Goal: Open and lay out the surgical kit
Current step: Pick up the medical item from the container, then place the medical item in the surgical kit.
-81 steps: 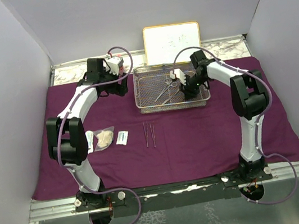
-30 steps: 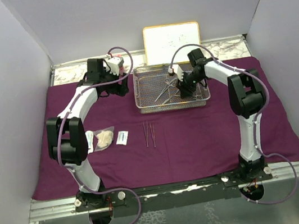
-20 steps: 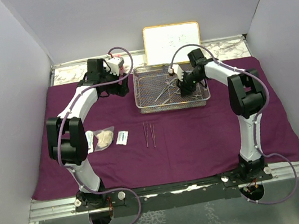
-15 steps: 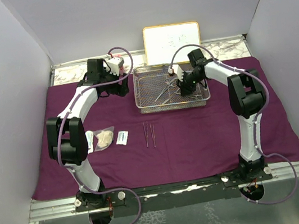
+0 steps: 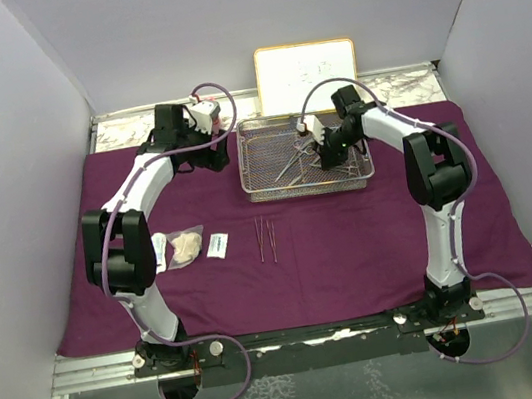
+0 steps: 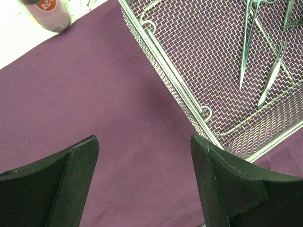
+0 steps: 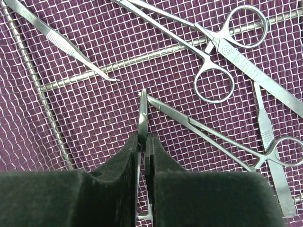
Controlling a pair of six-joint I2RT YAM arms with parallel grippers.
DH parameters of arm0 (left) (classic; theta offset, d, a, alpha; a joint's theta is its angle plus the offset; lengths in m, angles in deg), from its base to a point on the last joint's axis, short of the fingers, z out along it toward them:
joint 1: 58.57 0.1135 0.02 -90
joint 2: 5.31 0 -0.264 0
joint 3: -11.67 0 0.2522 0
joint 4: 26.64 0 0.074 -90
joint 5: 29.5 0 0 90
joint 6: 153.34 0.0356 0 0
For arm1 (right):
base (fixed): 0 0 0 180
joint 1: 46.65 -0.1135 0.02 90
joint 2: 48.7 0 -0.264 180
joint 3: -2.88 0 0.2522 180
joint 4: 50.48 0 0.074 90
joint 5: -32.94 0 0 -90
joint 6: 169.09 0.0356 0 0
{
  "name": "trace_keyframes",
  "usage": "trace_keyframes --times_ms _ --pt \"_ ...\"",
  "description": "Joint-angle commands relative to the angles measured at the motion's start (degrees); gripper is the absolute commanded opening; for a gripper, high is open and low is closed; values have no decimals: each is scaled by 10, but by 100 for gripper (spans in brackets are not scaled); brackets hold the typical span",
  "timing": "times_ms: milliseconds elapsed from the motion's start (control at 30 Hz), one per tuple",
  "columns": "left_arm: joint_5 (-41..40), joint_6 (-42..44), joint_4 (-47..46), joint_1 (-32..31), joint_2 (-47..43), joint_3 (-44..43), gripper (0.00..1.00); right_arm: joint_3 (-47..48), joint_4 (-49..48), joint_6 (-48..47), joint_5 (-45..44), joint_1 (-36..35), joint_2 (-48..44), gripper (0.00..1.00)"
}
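The cloth (image 5: 356, 256) is open, gauze (image 5: 187, 245) and tweezers (image 5: 266, 239) are out; the right hand (image 7: 143, 151) pinches a thin tool (image 7: 142, 113) in the tray (image 5: 310, 190), and the left hand (image 6: 144, 153) is wide.

Mesh tray (image 5: 305, 191) holds clamps (image 7: 210, 38) and gripped forceps (image 7: 143, 116).

Left arm (image 5: 145, 185) jaws gape wide, right arm (image 5: 388, 127) jaws pinched

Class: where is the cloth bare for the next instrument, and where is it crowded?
Free: purple cloth between the forceps and the right arm, near side of the wire-mesh tray. Crowded: the tray, where the right gripper pinches a steel instrument; gauze and packets left.
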Motion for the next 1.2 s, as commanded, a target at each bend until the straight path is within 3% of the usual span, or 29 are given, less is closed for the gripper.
trace_keyframes --times_ms 0,667,933,1167 --pt "3 2 -14 2 -34 4 81 22 39 -7 -3 -2 10 1" --pt "-1 1 -14 2 -39 5 81 63 29 37 31 -1 -14 1" --pt "-29 2 -15 2 -43 4 82 92 -9 107 21 -1 -27 1" --pt "-54 7 -19 4 -52 5 86 71 -74 224 10 -2 -80 1"
